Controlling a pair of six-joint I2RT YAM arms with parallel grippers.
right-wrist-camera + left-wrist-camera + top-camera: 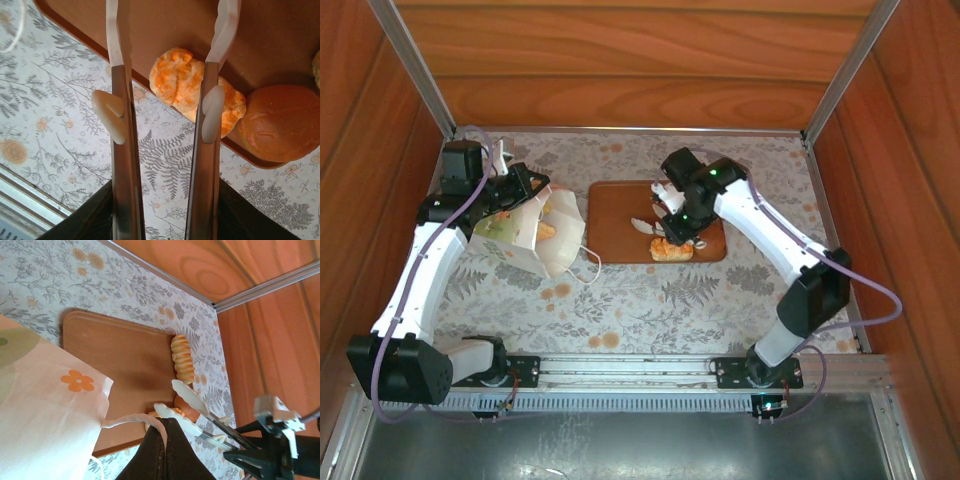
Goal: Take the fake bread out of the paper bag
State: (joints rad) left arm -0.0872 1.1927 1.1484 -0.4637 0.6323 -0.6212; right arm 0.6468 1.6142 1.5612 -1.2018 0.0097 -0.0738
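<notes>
Bun of knobbly orange-cream fake bread (185, 82) lies at the board's (280, 40) near edge under the right gripper (171, 20), half open and empty, while the closed left gripper (162, 429) seemingly pinches the paper bag (525, 242).

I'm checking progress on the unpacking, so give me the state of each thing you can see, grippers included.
Bag: tilted, mouth open, bread inside.
Left gripper: shut on the bag.
Right gripper: open, empty, over the speckled bun.
Speckled bun: loose, at the board edge.
Round bun: resting on the board.
Loaf: resting on the board.
</notes>
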